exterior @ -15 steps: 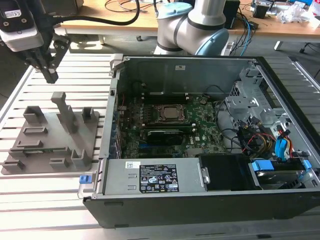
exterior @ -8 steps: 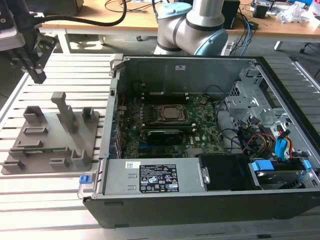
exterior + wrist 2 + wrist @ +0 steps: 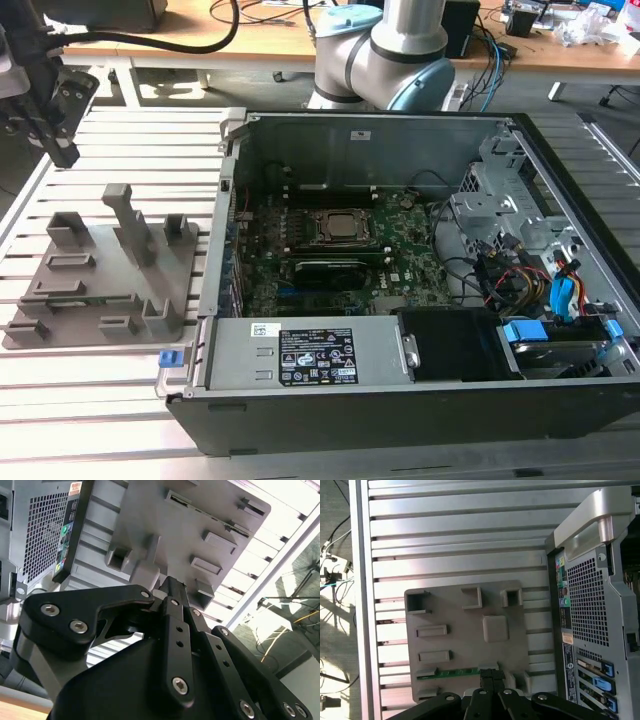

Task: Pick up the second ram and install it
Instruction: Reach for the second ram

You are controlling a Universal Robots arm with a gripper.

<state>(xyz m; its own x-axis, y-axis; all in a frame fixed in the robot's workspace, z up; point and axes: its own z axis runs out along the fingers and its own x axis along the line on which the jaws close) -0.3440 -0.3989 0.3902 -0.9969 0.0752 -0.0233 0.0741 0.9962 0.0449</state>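
While its fingers [image 3: 485, 680] close narrowly on nothing, the gripper [image 3: 490, 672] hangs above the grey holder tray [image 3: 470, 640]. There the second ram [image 3: 455, 672] lies slotted, one end hidden behind the fingertips. In the exterior view, the open computer case [image 3: 380, 140] stands at the tray's 3 o'clock.

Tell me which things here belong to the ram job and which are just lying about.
For the job: second ram in the grey holder tray, gripper, motherboard in the open computer case.
Just lying about: desk cables, drive bay wiring.
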